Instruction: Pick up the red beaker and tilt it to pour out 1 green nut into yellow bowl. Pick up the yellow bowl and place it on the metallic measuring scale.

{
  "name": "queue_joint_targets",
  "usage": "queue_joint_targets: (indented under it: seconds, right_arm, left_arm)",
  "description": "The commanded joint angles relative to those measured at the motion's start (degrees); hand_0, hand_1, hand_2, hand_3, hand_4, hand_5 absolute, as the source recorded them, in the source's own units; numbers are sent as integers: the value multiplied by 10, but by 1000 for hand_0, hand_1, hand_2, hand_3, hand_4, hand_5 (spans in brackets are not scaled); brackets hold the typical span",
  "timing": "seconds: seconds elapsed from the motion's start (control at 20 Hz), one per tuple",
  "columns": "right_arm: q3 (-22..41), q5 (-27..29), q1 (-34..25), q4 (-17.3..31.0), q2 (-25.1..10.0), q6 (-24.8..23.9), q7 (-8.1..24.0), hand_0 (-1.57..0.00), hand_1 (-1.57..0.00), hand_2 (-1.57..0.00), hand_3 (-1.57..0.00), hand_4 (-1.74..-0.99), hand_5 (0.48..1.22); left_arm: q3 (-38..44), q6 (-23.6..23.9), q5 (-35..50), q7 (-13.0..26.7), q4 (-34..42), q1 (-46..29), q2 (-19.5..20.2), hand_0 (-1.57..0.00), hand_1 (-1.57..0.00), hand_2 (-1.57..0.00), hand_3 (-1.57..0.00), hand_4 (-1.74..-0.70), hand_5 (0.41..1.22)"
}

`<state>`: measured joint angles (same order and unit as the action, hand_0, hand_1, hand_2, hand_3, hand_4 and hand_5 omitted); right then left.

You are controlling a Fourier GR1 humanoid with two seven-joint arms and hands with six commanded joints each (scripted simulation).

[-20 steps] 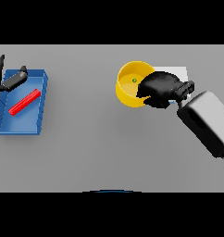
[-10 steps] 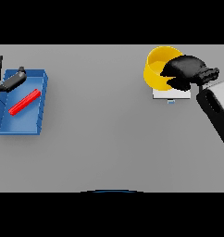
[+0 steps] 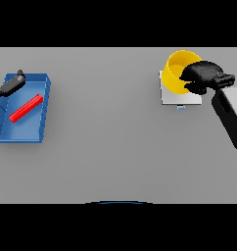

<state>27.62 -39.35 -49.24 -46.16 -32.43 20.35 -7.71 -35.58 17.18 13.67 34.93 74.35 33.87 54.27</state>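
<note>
My right hand (image 3: 202,74) grips the right rim of the yellow bowl (image 3: 177,71), fingers curled round it, holding it tilted over the far part of the metallic measuring scale (image 3: 174,95) at the table's back right. Whether the bowl touches the scale I cannot tell, and its inside is partly hidden by the hand. The red beaker (image 3: 25,108) lies on its side in the blue tray (image 3: 22,135) at the far left. My left hand (image 3: 7,86) shows at the left edge over the tray's far corner, fingers straight, holding nothing.
The blue tray's raised walls border the left side of the grey table (image 3: 106,147). A small blue mark (image 3: 181,108) sits at the scale's near edge.
My right hand has carried the yellow bowl to the right and away from me, from the table's middle right to over the scale. The left hand and beaker have stayed put.
</note>
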Motion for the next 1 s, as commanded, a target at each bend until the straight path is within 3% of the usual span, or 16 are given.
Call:
queue_joint_targets:
  seconds: [0.0,0.25,0.4,0.5,0.55,0.6,0.65,0.75,0.85,0.95]
  right_arm:
    - [-1,0,-4,14,1,-5,-5,-1571,-1568,-1571,-1410,-1724,1221]
    - [6,-2,-18,71,25,-32,4,-1571,-1491,-1566,-1497,-1727,1221]
    - [9,2,-25,102,23,-40,-26,-1548,-1420,-1568,-1481,-1721,1221]
    - [10,6,-32,120,29,-34,-23,-1536,-1411,-1569,-1165,-1728,1221]
    - [8,10,-32,120,33,-28,-15,-1543,-1443,-1496,-1022,-1659,1221]
    - [8,12,-31,123,34,-28,-16,-1525,-1350,-1348,-907,-1596,1134]
    - [6,14,-32,127,33,-26,-14,-1219,-1083,-1132,-824,-1548,1053]
    - [6,15,-35,134,35,-20,-17,-780,-692,-810,-711,-1470,928]
    - [4,15,-42,147,40,-16,-19,-499,-443,-597,-635,-1425,851]
    - [6,14,-41,152,42,-19,-29,-319,-283,-449,-572,-1397,799]
  left_arm:
    - [-2,1,-2,0,0,-3,-1,1,1,1,1,-807,749]
    - [-4,0,7,0,-2,11,1,1,1,1,1,-800,725]
    - [-6,0,7,-3,-3,5,0,1,1,1,1,-806,734]
    - [-9,-2,2,0,-9,15,-6,1,1,1,1,-811,740]
    - [-12,-2,3,0,-11,14,-11,1,1,1,1,-813,745]
    - [-14,-1,2,0,-12,13,-13,1,1,1,1,-812,745]
    - [-12,0,3,0,-14,15,-12,1,1,1,1,-812,744]
    - [-16,4,1,0,-21,16,-21,1,1,1,1,-812,745]
    - [-15,0,2,-4,-28,20,-16,1,1,1,1,-805,740]
    - [-16,0,1,-4,-31,24,-21,1,1,1,1,-809,739]
